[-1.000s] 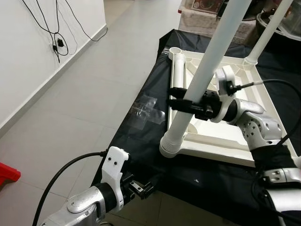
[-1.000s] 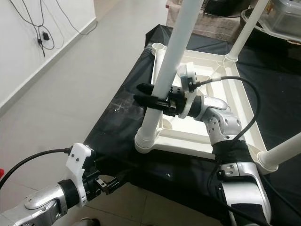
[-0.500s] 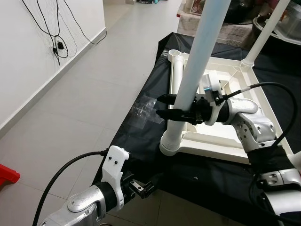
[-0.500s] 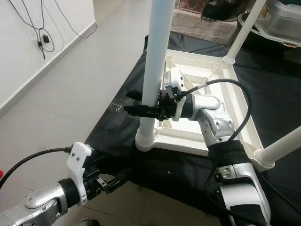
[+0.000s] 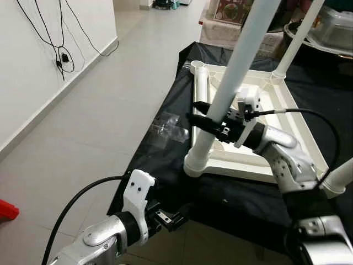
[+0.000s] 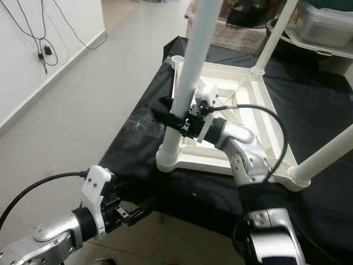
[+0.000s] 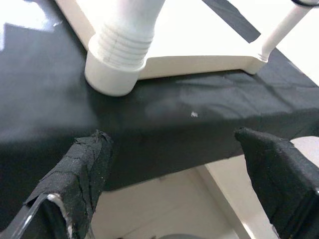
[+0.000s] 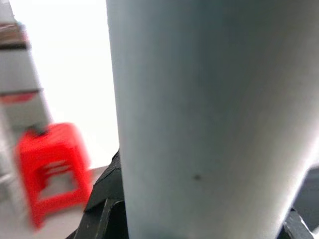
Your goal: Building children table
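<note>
Since the earlier frame, the white table leg (image 5: 229, 91) has been tilted again, leaning toward the robot's right at its top. It is pinched between the right gripper's (image 5: 199, 115) black fingers (image 6: 165, 101), low above its ribbed foot (image 5: 197, 163), which is seated in the near-left corner socket of the upturned white tabletop (image 5: 278, 105). The left gripper (image 5: 175, 217) is held at the black-covered worktop's (image 5: 165, 110) near edge, fingers (image 7: 82, 169) spread. Open floor (image 5: 83, 127) is seen left of that edge.

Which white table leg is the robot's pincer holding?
The near-left corner leg, clamped by the right pincer. The other legs stand untouched.
</note>
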{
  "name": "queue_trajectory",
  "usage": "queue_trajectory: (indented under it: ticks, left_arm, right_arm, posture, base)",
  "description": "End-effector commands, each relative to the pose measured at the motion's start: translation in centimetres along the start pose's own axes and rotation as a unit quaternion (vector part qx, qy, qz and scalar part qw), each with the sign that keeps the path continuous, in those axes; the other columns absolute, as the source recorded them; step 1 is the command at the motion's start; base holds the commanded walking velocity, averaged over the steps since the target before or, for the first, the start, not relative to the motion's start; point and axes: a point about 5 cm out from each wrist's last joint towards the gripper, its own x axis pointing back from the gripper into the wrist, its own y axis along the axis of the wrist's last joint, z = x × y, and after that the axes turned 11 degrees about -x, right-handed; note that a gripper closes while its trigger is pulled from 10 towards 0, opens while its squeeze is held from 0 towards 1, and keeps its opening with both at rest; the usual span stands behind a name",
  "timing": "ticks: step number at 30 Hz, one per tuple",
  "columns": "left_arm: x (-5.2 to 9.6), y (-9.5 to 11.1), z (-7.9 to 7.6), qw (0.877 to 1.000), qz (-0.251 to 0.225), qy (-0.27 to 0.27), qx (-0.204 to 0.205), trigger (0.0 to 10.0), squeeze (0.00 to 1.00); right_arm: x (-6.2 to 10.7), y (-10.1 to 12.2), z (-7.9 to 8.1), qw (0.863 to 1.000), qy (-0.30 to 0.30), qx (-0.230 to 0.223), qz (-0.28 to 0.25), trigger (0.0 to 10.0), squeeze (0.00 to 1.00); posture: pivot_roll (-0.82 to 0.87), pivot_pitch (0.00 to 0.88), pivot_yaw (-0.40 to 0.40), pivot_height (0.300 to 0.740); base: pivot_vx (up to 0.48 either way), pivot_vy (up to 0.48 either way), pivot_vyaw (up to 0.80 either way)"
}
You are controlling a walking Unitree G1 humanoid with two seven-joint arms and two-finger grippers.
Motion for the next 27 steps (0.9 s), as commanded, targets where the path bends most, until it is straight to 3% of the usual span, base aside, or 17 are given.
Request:
queue_trajectory:
  ticks: [1,10,18,25,27]
  left_arm:
    - [0.0,-0.4,-0.1,1.000,0.005,-0.004,0.002,10.0,0.00]
    - [-0.2,-0.3,-0.1,1.000,0.004,-0.005,0.000,10.0,0.00]
    - [-0.3,-0.3,-0.1,1.000,0.002,-0.005,-0.001,10.0,0.00]
    - [-0.3,-0.3,-0.1,1.000,0.002,-0.004,0.000,10.0,0.00]
    - [-0.3,-0.3,-0.1,1.000,0.001,-0.005,-0.001,10.0,0.00]
  right_arm:
    - [1.4,-3.0,-1.4,0.993,-0.100,-0.025,0.061,10.0,0.00]
    - [0.9,-2.5,-1.2,0.982,-0.188,-0.013,0.030,10.0,0.00]
    - [-0.6,-1.9,-1.8,0.959,-0.281,0.001,0.020,10.0,0.00]
    - [-1.7,-2.2,-1.7,0.963,-0.267,-0.018,0.025,10.0,0.00]
    - [-2.5,-2.9,-1.2,0.975,-0.216,-0.028,0.048,10.0,0.00]
  posture:
    - [0.16,0.188,-0.092,0.740]
    - [0.16,0.186,-0.093,0.740]
    - [0.16,0.188,-0.097,0.740]
    - [0.16,0.189,-0.097,0.740]
    - [0.16,0.186,-0.101,0.740]
  base:
    - [0.000,0.000,0.00]
    - [0.000,0.000,0.00]
    - [0.000,0.000,0.00]
    - [0.000,0.000,0.00]
    - [0.000,0.000,0.00]
